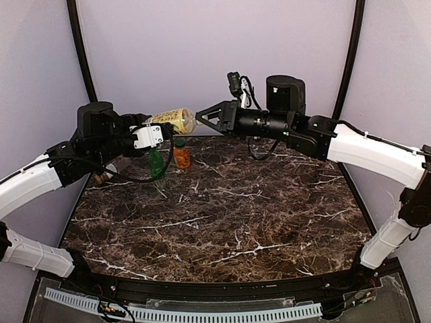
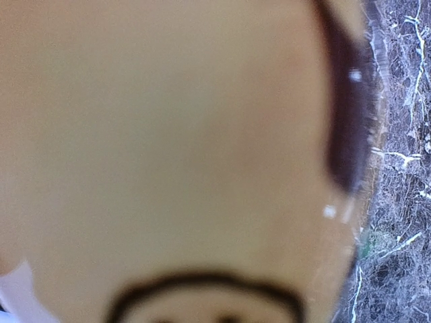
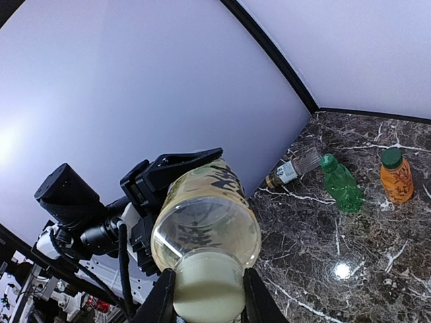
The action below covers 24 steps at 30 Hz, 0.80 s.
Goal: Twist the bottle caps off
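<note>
The left gripper (image 1: 151,136) is gripping the pale yellow bottle (image 1: 172,120) and holding it sideways in the air over the far left of the tabletop (image 1: 269,222). The right gripper (image 1: 200,121) is clamping its cap (image 3: 209,293). The green bottle (image 1: 156,163) and orange bottle (image 1: 182,155) are standing upright below, and the clear bottle (image 3: 291,171) is lying by the wall.

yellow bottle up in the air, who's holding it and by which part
The pale yellow bottle is held from both ends: the left gripper clamps its body, and the right gripper is shut on its cap.
</note>
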Tool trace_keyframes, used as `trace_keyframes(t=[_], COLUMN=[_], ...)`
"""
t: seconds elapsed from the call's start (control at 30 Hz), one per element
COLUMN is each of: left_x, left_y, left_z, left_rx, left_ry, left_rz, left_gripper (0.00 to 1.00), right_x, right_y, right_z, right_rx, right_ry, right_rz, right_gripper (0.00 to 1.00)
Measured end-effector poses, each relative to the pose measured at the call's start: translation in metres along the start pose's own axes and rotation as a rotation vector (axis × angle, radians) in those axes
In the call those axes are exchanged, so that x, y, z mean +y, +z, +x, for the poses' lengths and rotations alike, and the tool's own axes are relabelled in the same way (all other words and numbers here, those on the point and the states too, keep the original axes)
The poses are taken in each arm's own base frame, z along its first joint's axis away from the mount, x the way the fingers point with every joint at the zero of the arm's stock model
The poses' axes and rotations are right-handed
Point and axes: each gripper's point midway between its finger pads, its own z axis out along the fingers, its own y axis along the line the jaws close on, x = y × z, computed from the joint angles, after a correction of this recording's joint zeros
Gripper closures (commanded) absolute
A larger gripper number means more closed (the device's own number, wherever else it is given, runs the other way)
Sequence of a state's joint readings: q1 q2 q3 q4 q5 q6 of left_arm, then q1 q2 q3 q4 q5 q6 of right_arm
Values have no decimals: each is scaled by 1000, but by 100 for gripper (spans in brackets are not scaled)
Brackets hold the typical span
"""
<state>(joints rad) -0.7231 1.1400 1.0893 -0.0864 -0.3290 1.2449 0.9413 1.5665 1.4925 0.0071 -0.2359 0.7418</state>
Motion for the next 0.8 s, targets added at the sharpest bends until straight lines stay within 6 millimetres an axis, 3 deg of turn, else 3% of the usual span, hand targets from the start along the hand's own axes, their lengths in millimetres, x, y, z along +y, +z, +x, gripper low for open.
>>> trace_keyframes(t=[0.17, 0.27, 0.57, 0.8], left_x=[-8, -21, -66, -107], left_y=[-4, -13, -66, -101], left_z=[-2, -3, -17, -18], left_rx=[-24, -39, -139, -161], left_ry=[-15, -49, -171, -193], left_rz=[45, 157, 549, 797], left_gripper=[82, 82, 83, 84], right_x=[4, 9, 52, 57], right_y=[0, 0, -11, -18], right_z=[6, 16, 62, 110], right_rx=[32, 81, 193, 320], right_ry=[-34, -130, -694, -1064], right_rz=[-24, -46, -110, -128], right_gripper=[100, 100, 100, 100])
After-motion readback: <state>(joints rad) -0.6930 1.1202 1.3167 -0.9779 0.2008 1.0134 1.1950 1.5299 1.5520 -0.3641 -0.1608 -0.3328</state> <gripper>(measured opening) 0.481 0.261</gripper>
